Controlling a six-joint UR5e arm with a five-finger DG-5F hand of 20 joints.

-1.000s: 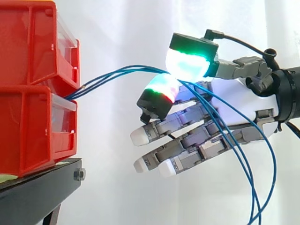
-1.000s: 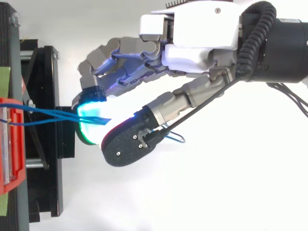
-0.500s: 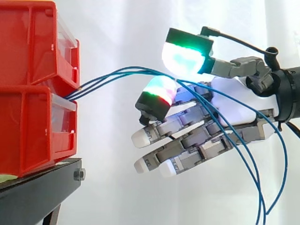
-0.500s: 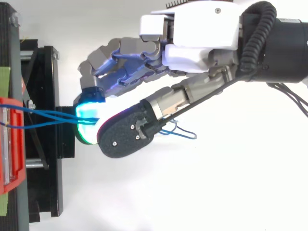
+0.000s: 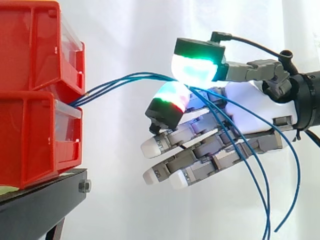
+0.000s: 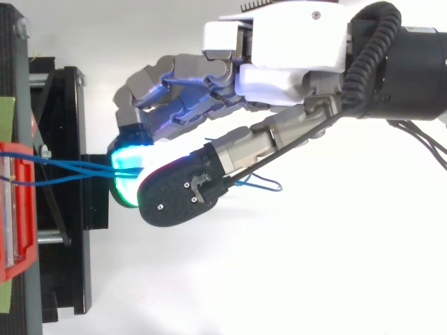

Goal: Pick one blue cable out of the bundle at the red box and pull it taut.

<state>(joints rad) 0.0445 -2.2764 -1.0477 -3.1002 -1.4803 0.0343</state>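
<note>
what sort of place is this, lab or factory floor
Probably a robot lab test rig: a white curtain as backdrop, red bins on a black stand, and a robot hand pinching blue cables.

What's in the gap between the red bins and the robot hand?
In the side view, the blue cables span it, running from the red bins to the robot hand. Behind them is the white curtain.

two stacked red bins (image 5: 35, 100) sit on the black stand (image 5: 40, 205).
</note>
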